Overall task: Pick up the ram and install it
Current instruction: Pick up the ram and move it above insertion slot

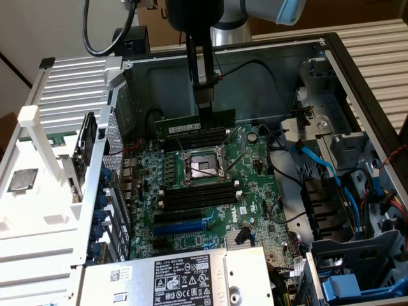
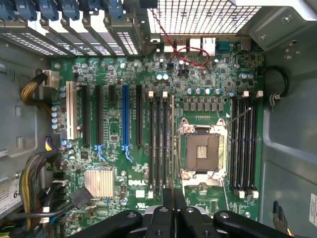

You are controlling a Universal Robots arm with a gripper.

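The ram [image 1: 191,125] is a long green stick with dark chips. My gripper [image 1: 205,109] is shut on its top edge and holds it level above the motherboard [image 1: 255,191] inside the open computer case. In the wrist view the ram [image 2: 172,144] appears edge-on as a thin line running out from my gripper [image 2: 173,197]. It lies between one bank of black memory slots [image 2: 158,144] and the CPU socket [image 2: 202,151]. A second bank of black slots [image 2: 243,144] sits on the socket's other side. The ram is clear of the board.
A blue slot [image 1: 185,225] and black expansion slots lie near the labelled power supply [image 1: 185,277]. Blue cables [image 1: 331,172] and drive cages crowd the exterior view's right. A finned heatsink [image 2: 99,182] and a cable bundle [image 2: 34,173] flank the board. Case walls enclose everything.
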